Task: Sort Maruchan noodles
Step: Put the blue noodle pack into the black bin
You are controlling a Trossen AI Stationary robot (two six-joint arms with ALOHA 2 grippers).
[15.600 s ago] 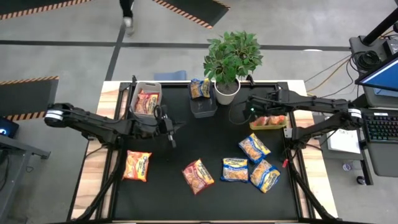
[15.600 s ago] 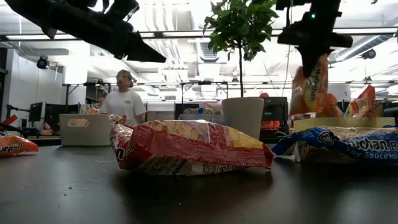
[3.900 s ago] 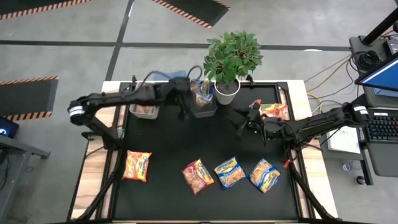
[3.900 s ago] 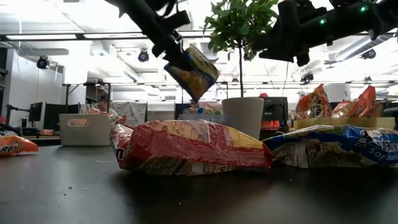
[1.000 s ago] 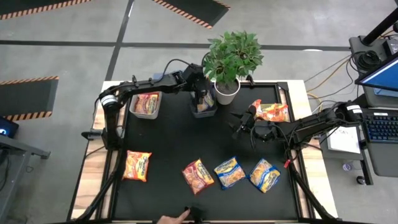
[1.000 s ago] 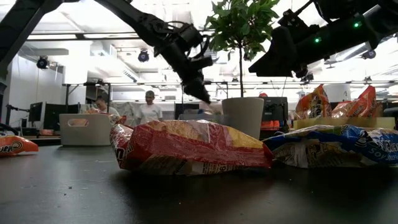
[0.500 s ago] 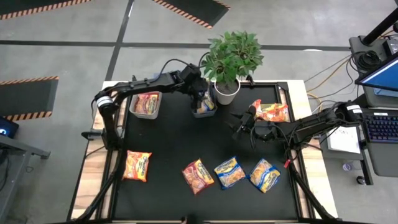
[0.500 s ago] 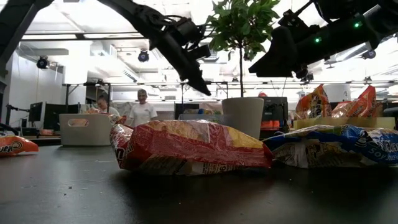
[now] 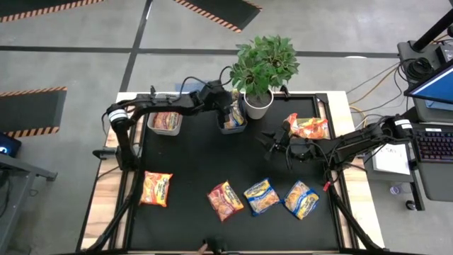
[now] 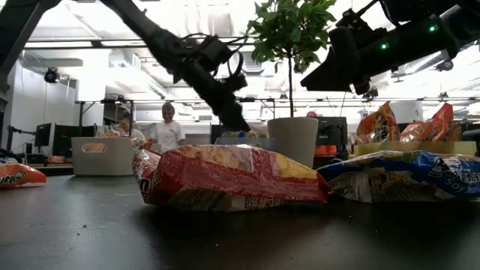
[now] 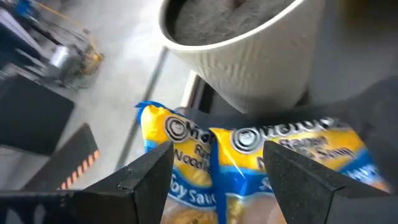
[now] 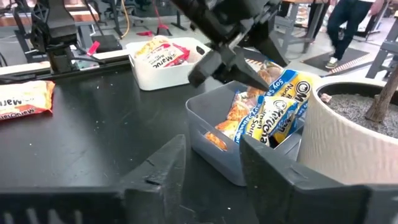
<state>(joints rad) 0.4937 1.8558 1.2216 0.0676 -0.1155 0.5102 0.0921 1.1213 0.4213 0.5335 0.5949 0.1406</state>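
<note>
At the far centre of the black table [image 9: 191,170], around twelve o'clock in the overhead view, the left gripper [image 9: 228,108] hovers just above a grey bin [image 9: 231,119] with its fingers spread wide and nothing between them. Two blue-and-yellow Maruchan packets [image 11: 249,168] stand upright in that bin, side by side, right beside the white pot [image 11: 242,50] of a leafy green plant [image 9: 263,62]. At eleven o'clock a pale bin [image 9: 164,120] holds red-orange packets [image 9: 166,118]. At two o'clock more orange packets [image 9: 308,126] lie in a bin whose own colour cannot be made out. The right gripper [image 9: 270,142] hangs above the table at about three o'clock, pointing towards the grey bin; its fingers [image 12: 165,165] stand apart with a narrow gap and hold nothing. Along the near edge, from seven to five o'clock, four loose packets lie flat: an orange-yellow packet [image 9: 156,188] well apart at the left, a red packet [image 9: 225,200] near centre, just beside it a blue-and-yellow packet [image 9: 260,196], and another blue-and-yellow packet [image 9: 301,199] to its right. In the table-level view the red packet [image 10: 229,178] fills the foreground, and a person [image 10: 166,132] stands in the room beyond.
</note>
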